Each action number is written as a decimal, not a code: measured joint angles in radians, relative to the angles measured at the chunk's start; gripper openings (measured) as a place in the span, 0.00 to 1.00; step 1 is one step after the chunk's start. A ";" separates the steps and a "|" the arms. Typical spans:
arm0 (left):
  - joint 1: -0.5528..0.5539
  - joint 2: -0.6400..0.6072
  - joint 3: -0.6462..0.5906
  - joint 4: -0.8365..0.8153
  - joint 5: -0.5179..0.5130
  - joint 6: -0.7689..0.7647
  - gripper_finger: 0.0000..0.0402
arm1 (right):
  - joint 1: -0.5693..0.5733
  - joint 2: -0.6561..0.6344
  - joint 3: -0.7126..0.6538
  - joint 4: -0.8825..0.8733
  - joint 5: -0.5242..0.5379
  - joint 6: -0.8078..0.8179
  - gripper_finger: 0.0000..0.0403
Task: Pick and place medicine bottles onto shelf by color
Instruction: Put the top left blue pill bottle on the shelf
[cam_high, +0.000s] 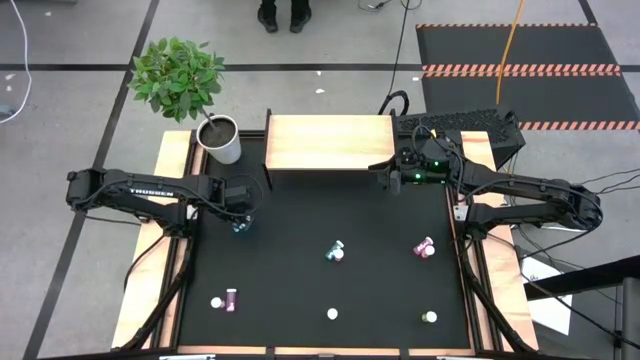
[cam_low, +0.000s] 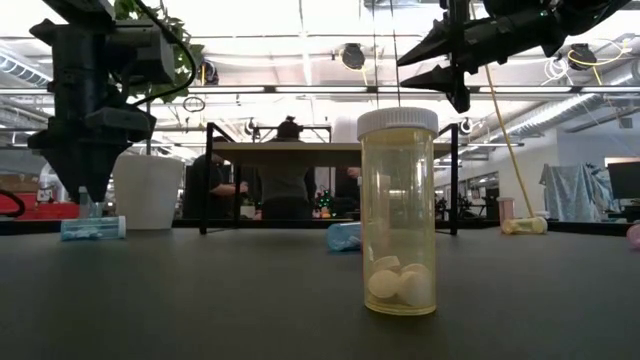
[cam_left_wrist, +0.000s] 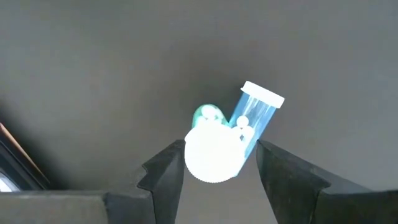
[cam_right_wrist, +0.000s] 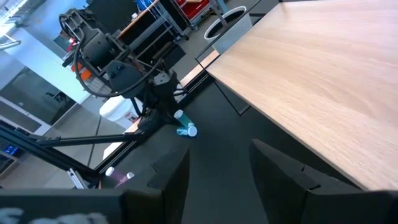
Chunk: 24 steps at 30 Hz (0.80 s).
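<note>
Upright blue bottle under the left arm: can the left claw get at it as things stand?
Probably yes. The left claw hangs right above the upright blue bottle, jaws open to either side of its white cap. A second blue bottle lies against it and might get nudged.

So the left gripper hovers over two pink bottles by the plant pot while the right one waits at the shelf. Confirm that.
Wrong on colour. The bottles under the left gripper are teal-blue, as the left wrist view shows. The rest holds: they lie near the plant pot, and the right gripper waits at the shelf.
</note>
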 joint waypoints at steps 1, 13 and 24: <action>0.000 0.000 0.000 0.001 0.000 -0.002 0.50 | 0.000 0.000 0.000 0.000 0.000 0.000 0.40; 0.000 0.000 0.001 0.009 0.001 0.011 0.31 | 0.000 0.000 0.000 0.000 0.000 0.000 0.40; 0.030 0.000 0.012 0.000 0.004 0.021 0.30 | 0.000 0.000 0.000 0.000 0.000 0.000 0.40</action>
